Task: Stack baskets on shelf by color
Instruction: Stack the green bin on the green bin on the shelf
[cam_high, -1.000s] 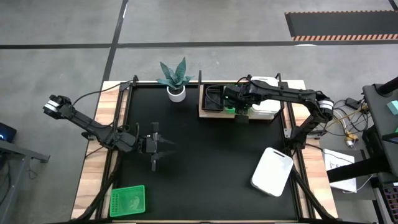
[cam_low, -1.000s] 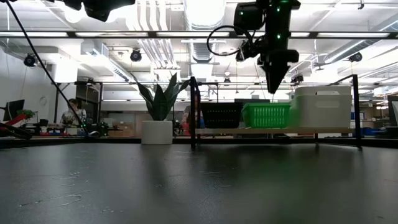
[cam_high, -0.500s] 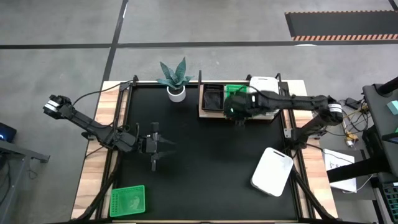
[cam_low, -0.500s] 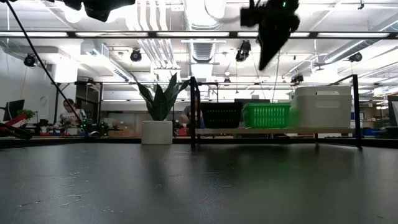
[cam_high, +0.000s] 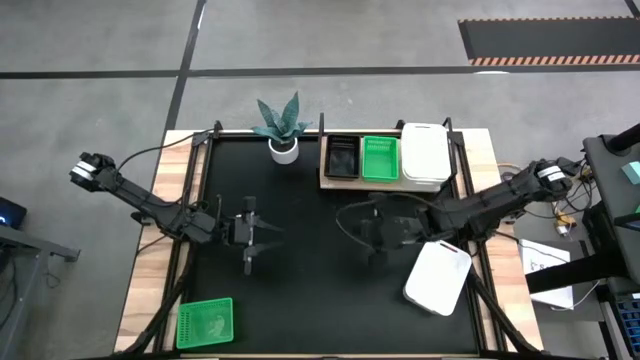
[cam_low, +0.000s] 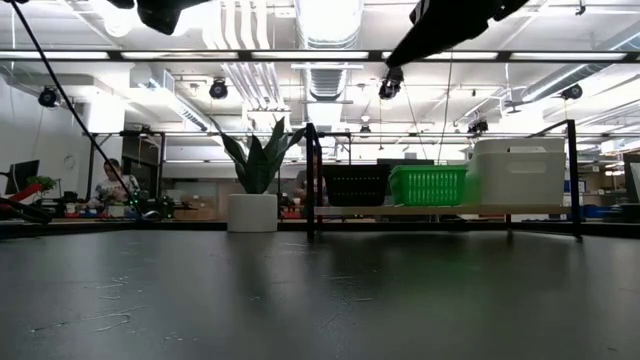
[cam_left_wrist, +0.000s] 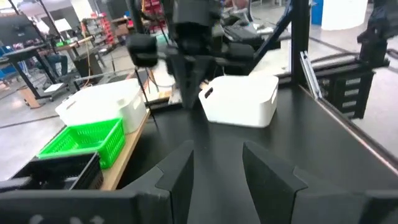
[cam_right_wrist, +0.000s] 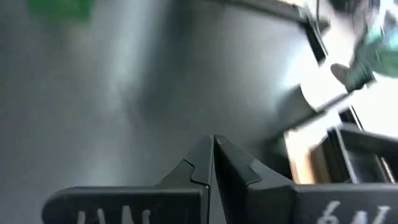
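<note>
White basket is seen just beside right gripper, fingers pressed together, empty | left gripper is held apart | shelf beyond

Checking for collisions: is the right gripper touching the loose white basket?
Apart. High view: right gripper sits over bare tabletop, a clear gap from the white basket.

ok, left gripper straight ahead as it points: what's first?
Likely the right gripper, opposite the left gripper across the table; the loose white basket lies beyond, off to one side. Heights unclear.
</note>
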